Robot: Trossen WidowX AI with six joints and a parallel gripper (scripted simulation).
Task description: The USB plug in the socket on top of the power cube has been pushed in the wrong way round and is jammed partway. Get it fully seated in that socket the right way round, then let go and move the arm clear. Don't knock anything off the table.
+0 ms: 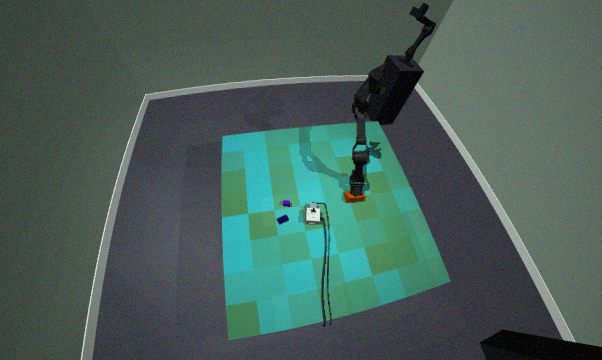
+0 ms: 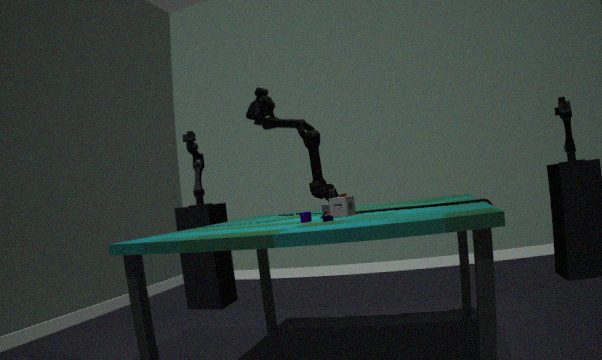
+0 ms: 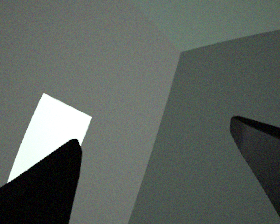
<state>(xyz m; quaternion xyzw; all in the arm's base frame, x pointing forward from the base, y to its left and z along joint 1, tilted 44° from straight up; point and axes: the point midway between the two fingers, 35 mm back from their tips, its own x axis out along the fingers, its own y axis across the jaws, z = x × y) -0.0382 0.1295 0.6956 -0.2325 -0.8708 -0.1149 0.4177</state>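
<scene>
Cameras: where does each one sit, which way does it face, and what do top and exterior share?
Top: high above the table, looking down; the arm rises toward it.
Exterior: low beside the table, looking across; whole arm, gripper raised.
Wrist: on the gripper, facing up at walls and a ceiling light; two open fingers show.
Shared: power cube.
</scene>
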